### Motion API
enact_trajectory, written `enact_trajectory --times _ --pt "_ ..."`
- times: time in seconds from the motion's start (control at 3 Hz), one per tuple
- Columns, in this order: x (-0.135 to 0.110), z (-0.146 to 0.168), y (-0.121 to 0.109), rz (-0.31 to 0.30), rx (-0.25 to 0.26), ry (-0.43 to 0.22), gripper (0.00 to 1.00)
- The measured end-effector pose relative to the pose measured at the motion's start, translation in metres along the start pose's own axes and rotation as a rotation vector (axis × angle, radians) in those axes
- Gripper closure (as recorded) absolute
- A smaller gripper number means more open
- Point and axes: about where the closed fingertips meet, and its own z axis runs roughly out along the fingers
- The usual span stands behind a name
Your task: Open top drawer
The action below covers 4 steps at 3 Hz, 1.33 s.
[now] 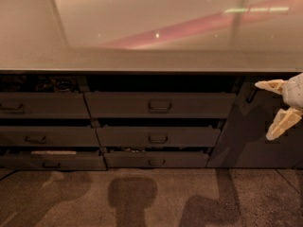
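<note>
The top drawer [160, 105] is the wide dark grey front in the middle column, just under the counter, with a small loop handle [160, 106] at its centre. Its front stands slightly out, with a dark gap above it. My gripper [273, 105] is at the right edge of the camera view, level with that drawer and well to the right of its handle, in front of a plain dark cabinet panel [246, 136]. Its two cream fingers [269, 85] are spread apart and hold nothing. The gripper is open and touches neither drawer nor handle.
Two slimmer drawers [158, 137] sit below the top one, and a left column of drawers [42, 106] stands beside them. The glossy counter top [142, 27] overhangs everything. Brown carpet [142, 197] with shadows lies in front.
</note>
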Motion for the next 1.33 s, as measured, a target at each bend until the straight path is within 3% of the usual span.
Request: enact_trajectory --times 0.33,0.67,1.0,1.33 --pt "-0.010 0.023 -0.004 -0.020 -0.040 0.044 0.00" --pt "-0.043 0.056 -0.001 -0.088 -0.087 0.093 0.00" --pt "-0.076 0.088 0.015 -0.168 -0.167 0.121 0.00" --pt "-0.076 0.088 0.015 -0.168 -0.167 0.120 0.00"
